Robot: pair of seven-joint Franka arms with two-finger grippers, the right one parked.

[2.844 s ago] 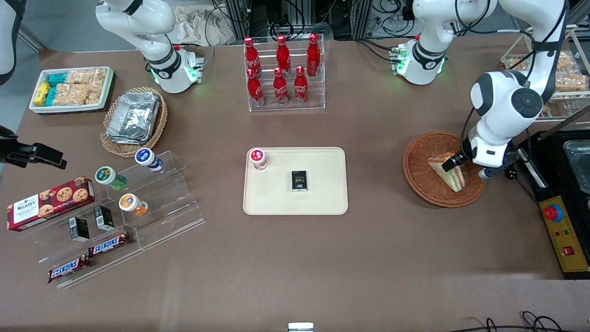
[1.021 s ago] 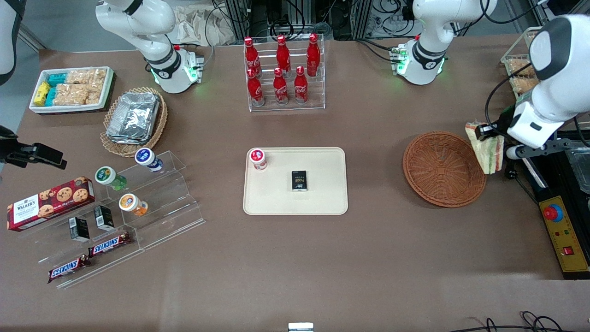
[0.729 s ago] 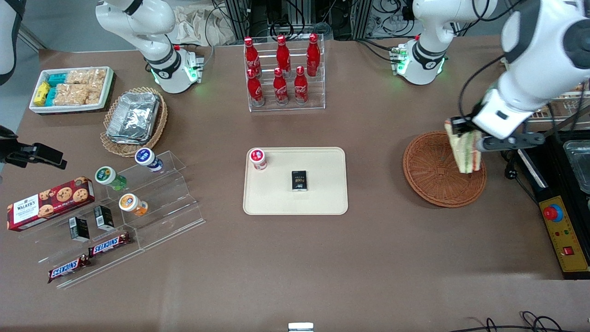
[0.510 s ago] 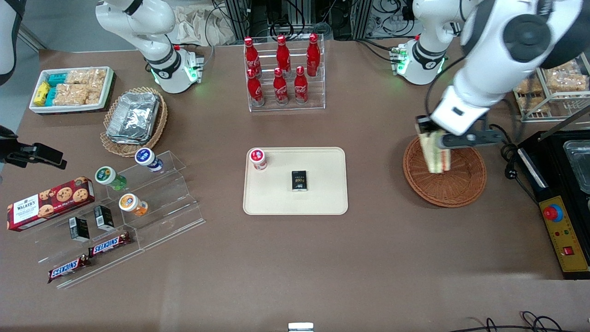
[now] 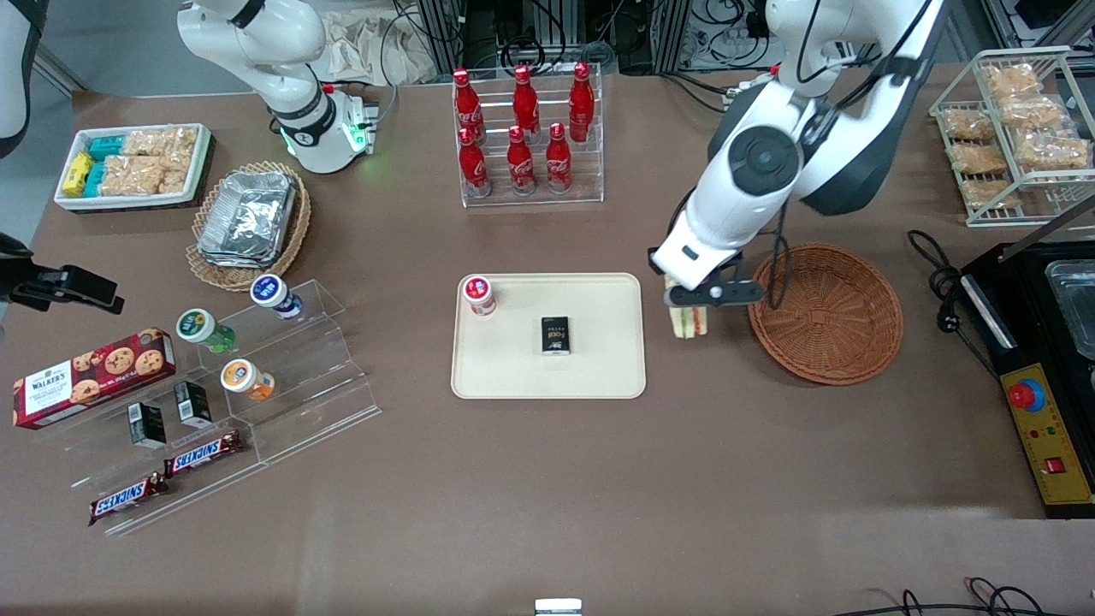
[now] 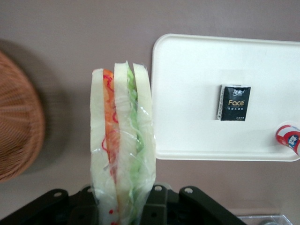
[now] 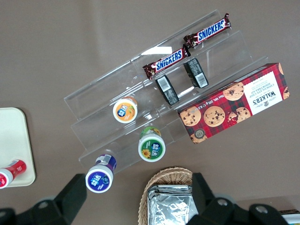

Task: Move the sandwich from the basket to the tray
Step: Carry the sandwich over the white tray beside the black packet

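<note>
Fingers of the gripper (image 5: 684, 301) clamp the soft, squashable sandwich (image 5: 687, 320) by its bread faces, center-right, between basket (image 5: 825, 312) and tray (image 5: 599, 376).

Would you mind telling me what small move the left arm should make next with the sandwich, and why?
Probably carry it a little farther sideways, over the tray. The gripper, shut on the sandwich, hangs between basket and tray, above bare table. The tray's free end, clear of the black packet, looks roomy enough.

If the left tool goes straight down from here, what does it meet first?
Probably bare table, between tray and basket. The tool, shut on the sandwich, hangs there; the sandwich would touch first.
</note>
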